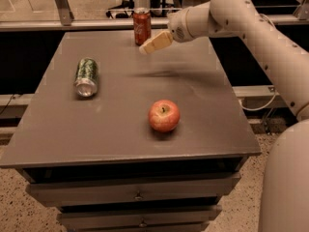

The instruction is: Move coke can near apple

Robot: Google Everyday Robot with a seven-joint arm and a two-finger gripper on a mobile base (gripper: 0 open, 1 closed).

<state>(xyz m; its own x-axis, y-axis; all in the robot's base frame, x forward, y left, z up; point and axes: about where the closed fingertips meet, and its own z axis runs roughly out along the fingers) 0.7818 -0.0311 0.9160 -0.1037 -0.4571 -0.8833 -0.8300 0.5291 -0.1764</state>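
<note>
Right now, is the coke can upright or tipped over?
Upright: the coke can stands on its base, silver top up, at the far edge of the table. The hand hovers close beside it.

Warm, dim overhead light throws a soft shadow onto the counter point(120, 124) beneath the claw point(155, 42) above its far edge.
</note>
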